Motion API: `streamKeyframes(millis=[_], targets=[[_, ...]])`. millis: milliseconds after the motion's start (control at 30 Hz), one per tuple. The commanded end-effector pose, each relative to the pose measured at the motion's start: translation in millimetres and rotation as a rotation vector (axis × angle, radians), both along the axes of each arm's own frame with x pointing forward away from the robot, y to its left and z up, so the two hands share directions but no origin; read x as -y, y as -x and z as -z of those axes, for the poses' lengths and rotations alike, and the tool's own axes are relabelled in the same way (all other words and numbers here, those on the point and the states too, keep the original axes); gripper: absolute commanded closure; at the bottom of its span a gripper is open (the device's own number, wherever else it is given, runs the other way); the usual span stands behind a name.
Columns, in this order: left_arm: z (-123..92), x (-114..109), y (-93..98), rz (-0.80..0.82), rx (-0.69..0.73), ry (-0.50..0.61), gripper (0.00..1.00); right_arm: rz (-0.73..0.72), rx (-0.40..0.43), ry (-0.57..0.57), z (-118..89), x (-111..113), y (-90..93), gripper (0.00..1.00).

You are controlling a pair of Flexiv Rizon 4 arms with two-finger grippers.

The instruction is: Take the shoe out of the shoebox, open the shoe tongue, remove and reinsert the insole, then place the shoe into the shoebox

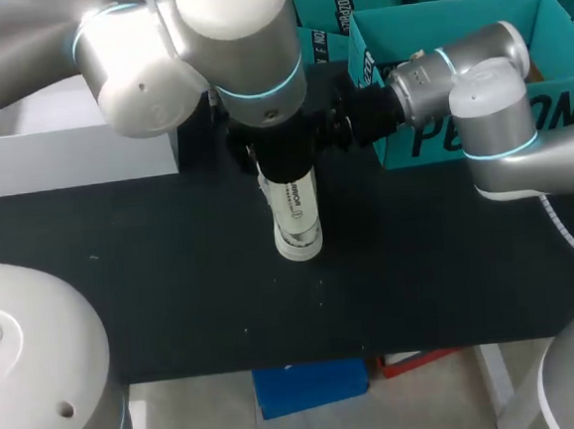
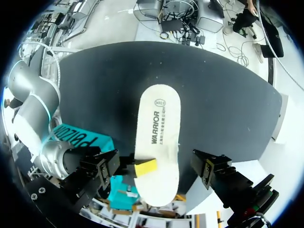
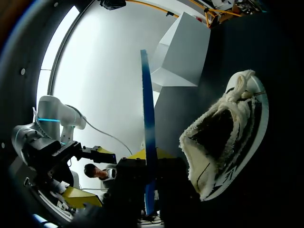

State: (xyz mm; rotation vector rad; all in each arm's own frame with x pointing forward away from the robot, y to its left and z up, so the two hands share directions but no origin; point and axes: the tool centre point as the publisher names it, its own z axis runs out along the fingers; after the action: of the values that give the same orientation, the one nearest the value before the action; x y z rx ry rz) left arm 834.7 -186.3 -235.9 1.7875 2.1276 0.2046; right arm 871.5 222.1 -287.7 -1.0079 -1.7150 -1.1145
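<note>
Metal blocks much of the head view. The wrist of my left arm (image 1: pixel 243 39) stands over the middle of the black table (image 1: pixel 175 313) and hides the far end of the insole (image 1: pixel 297 219). Only the insole's near part shows there, white printed face up, its long axis running from under the wrist toward the table's near edge. Whether that rounded end touches the mat I cannot tell. My right arm (image 1: pixel 486 89) cuts across the front of the open teal shoebox (image 1: pixel 558 114) at the table's far right.

In the right wrist view the right gripper (image 3: pixel 149 159) is closed on the insole, which is seen edge-on as a thin blue strip running straight out from between the yellow tips. The left wrist view shows one of those tips (image 2: pixel 145 166) pressed on the white face near one end. The left gripper (image 3: pixel 90 175) is spread wide and holds nothing.

The shoe (image 3: pixel 228 142) shows in the right wrist view, and its rounded end also in the head view, just past the insole's near end. It stands upright on its sole on the table just beside the held insole, out of the box. Its fleecy opening is turned up and its long axis points away from the right gripper — toe and heel are hard to tell apart. A white box (image 1: pixel 72 142) sits at the far left.
</note>
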Motion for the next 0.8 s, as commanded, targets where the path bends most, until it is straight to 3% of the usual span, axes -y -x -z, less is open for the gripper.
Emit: streamKeyframes(millis=[33,433,800], targets=[[6,-2,10.9,0.001,0.001,0.017,0.0,0.0,0.0,0.0,1,-1,-0.5,1.0],[21,2,43.3,0.012,-0.048,0.053,0.0,0.0,0.0,0.0,1,-1,-0.5,1.0],[20,-5,36.5,-0.006,-0.043,0.096,0.0,0.0,0.0,0.0,1,-1,-0.5,1.0]])
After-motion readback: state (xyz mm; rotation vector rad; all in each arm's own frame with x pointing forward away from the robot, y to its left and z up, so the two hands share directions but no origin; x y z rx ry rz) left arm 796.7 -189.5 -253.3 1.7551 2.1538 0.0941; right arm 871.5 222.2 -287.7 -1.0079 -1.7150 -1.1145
